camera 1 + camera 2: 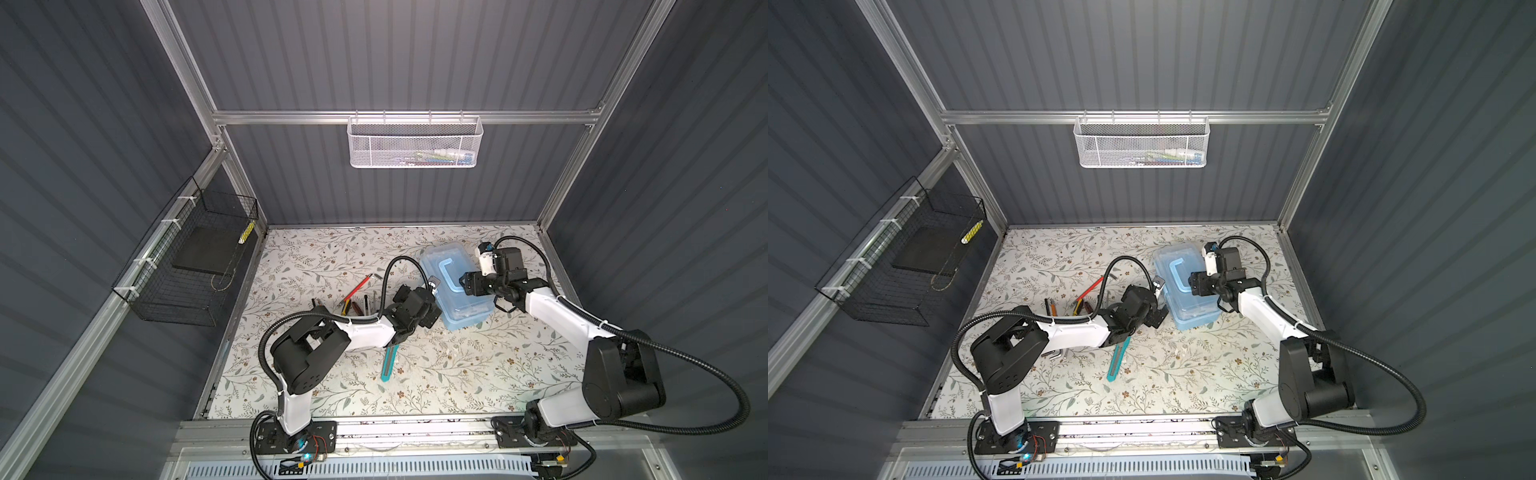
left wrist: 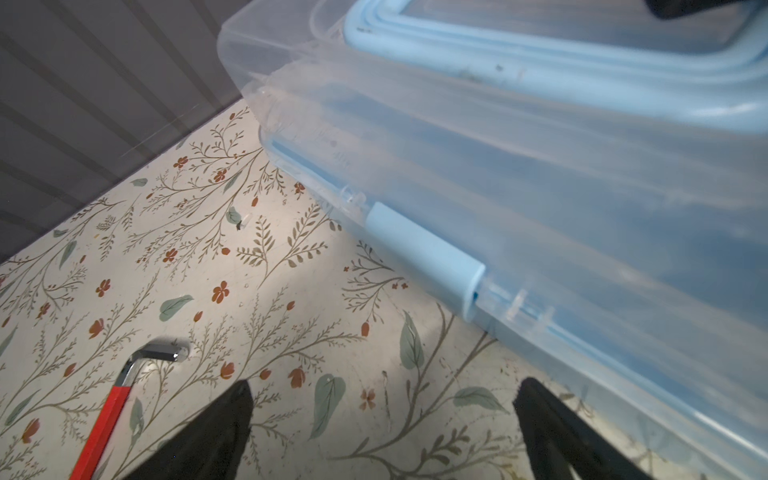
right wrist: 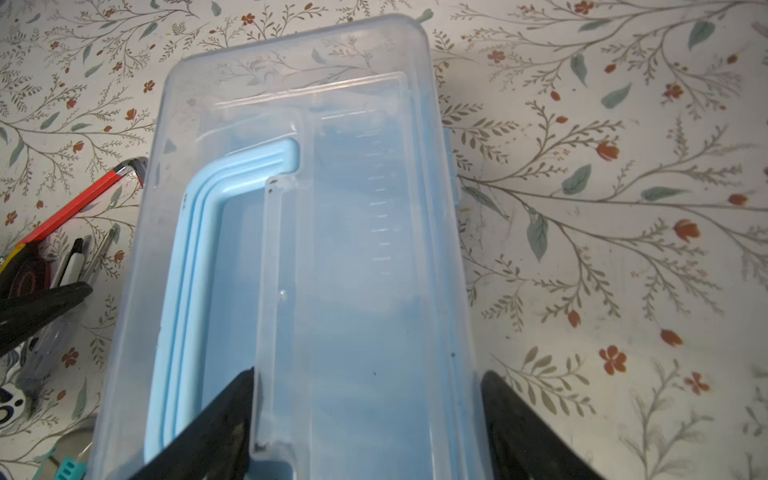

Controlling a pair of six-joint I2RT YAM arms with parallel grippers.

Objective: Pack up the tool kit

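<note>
The tool kit [image 1: 436,257] [image 1: 1168,258] is a light-blue box with a clear lid. It lies closed on the floral table at the back right, its arched handle [image 3: 199,232] folded flat in the lid. My right gripper [image 1: 463,284] [image 3: 368,378] comes down on the lid from the right. One finger sits in the handle recess against a ridge, the other against the box's outer edge, so it is shut on that half of the lid. My left gripper [image 1: 433,293] [image 2: 384,390] stands open over bare table beside the blue latch [image 2: 424,257], holding nothing.
Loose tools lie left of the box: a red-handled hex key [image 1: 359,286] [image 2: 108,419], pens and screwdrivers [image 1: 357,305], and a teal tool [image 1: 388,361] partly under the left arm. A white mesh basket [image 1: 413,143] hangs on the back wall. A black wire basket [image 1: 187,266] hangs on the left wall.
</note>
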